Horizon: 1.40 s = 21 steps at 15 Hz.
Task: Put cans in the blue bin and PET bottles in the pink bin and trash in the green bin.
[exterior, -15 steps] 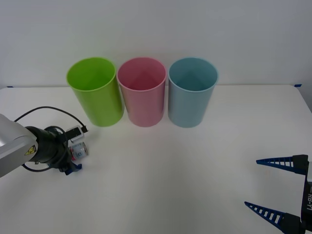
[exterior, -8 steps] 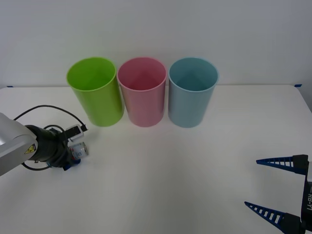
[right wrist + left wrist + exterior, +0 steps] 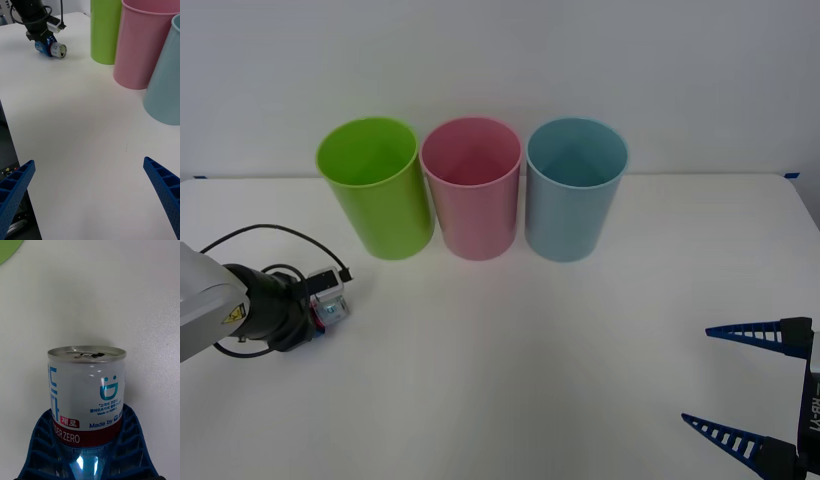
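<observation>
Left wrist view showed the can lying on the white table, clamped between the left gripper's blue fingers, near the green bin. The right gripper hung open at the table's near right.

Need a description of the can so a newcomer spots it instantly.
Start at the row of three bins, at the green bin on the robot's left. In front of it and further left, the left pincer grips a small can: silver ends, white label, red band.
</observation>
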{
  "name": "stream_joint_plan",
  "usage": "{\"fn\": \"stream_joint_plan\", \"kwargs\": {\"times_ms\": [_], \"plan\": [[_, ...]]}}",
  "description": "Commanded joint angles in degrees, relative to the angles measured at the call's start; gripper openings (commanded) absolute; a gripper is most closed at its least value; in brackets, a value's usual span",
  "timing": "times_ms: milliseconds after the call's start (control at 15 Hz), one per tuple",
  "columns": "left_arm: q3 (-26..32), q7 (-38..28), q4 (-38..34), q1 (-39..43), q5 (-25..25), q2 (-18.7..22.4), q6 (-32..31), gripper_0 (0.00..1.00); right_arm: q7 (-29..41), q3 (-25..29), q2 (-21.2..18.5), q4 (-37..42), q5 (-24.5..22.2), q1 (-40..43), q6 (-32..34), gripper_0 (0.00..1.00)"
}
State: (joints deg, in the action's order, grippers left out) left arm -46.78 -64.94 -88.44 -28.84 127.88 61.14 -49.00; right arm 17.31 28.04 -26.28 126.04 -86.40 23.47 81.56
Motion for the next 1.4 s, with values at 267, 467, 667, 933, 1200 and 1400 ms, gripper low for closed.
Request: {"fn": "stream_joint_plan", "kwargs": {"times_ms": [267, 467, 667, 933, 1200, 1400], "plan": [[-0.24, -0.8, -2.96, 0.1, -4.13, 2.94, 3.91, 0.0, 0.0, 0.0, 0.0, 0.0, 0.0, 0.0, 0.0, 1.0], [0.55, 0.34, -7.97, 0.1, -13.27, 7.24, 9.63, 0.0, 0.0, 0.0, 0.0, 0.0, 0.0, 0.0, 0.0, 1.0], [2.3, 4.82, -8.59, 0.27, -20.48, 8.3, 10.15, 0.0, 0.0, 0.0, 0.0, 0.0, 0.0, 0.0, 0.0, 1.0], [14.08, 23.98, -5.51, 8.27, -34.98, 6.89, 4.0, 0.0, 0.0, 0.0, 0.0, 0.0, 0.0, 0.0, 0.0, 1.0], [29.29, 36.9, -6.57, 17.59, -45.62, 3.55, -7.6, 0.0, 0.0, 0.0, 0.0, 0.0, 0.0, 0.0, 0.0, 1.0], [33.59, 43.93, -8.5, 22.25, -53.88, 1.88, -8.04, 0.0, 0.0, 0.0, 0.0, 0.0, 0.0, 0.0, 0.0, 1.0]]}}
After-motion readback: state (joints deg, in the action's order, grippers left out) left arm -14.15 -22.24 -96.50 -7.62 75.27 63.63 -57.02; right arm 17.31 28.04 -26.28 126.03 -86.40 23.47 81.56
